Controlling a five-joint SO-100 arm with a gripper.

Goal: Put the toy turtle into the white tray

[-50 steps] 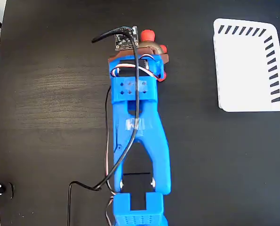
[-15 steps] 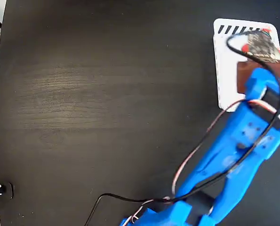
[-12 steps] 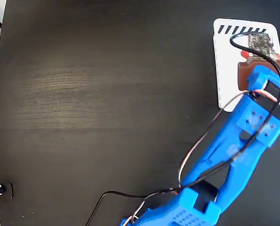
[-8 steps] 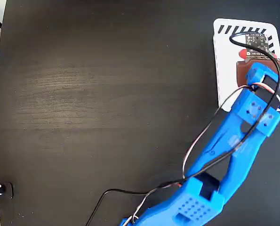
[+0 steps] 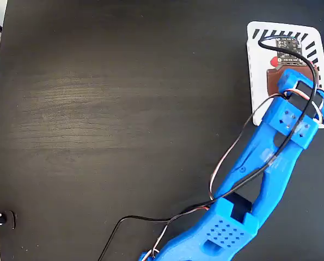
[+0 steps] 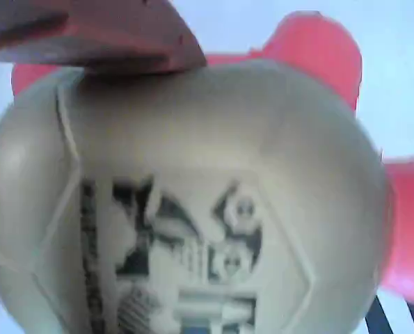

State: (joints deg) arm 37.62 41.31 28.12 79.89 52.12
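The small toy turtle with its shiny pale-gold domed shell, dark markings and red feet (image 6: 193,202) fills the wrist view, pressed close under the camera, with a dull red-brown finger (image 6: 95,35) lying across the top of the shell. Behind it shows white plastic, and dark slanted slots peek out at the bottom corners, so the turtle sits over the flat white plastic tray with rounded corners (image 5: 258,81). In the fixed view only a spot of red (image 5: 272,62) shows beside the brown pincer (image 5: 277,76), which hangs above the tray's middle near its slotted top edge.

The pincer looks clenched on the turtle, though whether the toy already rests on the tray floor I cannot tell.

The risk, as I judge it, is the round, slick shell: let go from any height and it may roll or bounce toward the low rim and out onto the black wood-grain worktop (image 5: 123,109). The cable looped over the pincer could also drag the toy as the blue arm (image 5: 270,163) lifts away.
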